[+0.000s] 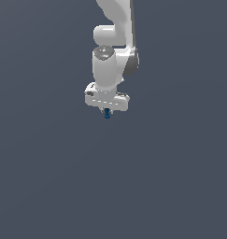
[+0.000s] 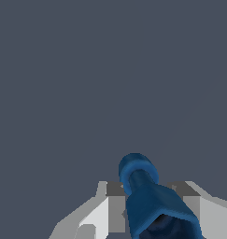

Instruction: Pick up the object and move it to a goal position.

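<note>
Wrist view shows the jaws clamped on the object (image 2: 150, 198), one grey pad on each side, its rounded end protruding beyond the fingertips. Exterior view confirms the object (image 1: 107, 113) pinched under the gripper (image 1: 107, 111), with no support visible beneath. Judgement: carry smoothly, hold clamping force constant, avoid jerks; the piece is small and could slip. Arm descends from above, wrist vertical, hand pointing straight down.
</note>
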Motion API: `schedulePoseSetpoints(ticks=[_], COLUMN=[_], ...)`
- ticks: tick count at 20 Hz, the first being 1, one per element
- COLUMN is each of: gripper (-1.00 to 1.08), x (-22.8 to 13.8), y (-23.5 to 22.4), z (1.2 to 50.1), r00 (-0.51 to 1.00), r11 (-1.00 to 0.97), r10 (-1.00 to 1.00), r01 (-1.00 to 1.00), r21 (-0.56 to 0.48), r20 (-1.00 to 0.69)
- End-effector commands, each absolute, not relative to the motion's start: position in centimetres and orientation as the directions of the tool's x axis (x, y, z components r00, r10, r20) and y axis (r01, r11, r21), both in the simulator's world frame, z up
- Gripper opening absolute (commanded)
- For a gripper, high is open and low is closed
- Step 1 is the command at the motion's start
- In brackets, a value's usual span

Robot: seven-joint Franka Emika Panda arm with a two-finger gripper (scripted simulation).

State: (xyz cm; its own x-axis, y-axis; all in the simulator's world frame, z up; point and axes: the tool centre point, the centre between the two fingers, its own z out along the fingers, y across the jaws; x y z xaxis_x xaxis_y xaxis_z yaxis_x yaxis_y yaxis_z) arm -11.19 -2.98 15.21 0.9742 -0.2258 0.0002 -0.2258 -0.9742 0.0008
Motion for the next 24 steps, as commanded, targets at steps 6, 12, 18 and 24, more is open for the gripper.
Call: schedulePoseSetpoints(ticks=[6,12,18,24], gripper=[-1.00,-1.00,-1.00,-1.00], x=[-12.7,-13.6,-14.2,-14.5], y=[0.9,3.7,5.9,7.1], z=[22.5,27.7,31.6,33.9], r00=[0.974,0.974,0.974,0.974], r11=[-0.974,-0.974,-0.974,-0.974], r10=[-0.226,-0.226,-0.225,-0.225], r01=[-0.226,-0.226,-0.225,-0.225], r21=[0.003,0.003,0.002,0.001], r20=[0.001,0.001,0.001,0.000])
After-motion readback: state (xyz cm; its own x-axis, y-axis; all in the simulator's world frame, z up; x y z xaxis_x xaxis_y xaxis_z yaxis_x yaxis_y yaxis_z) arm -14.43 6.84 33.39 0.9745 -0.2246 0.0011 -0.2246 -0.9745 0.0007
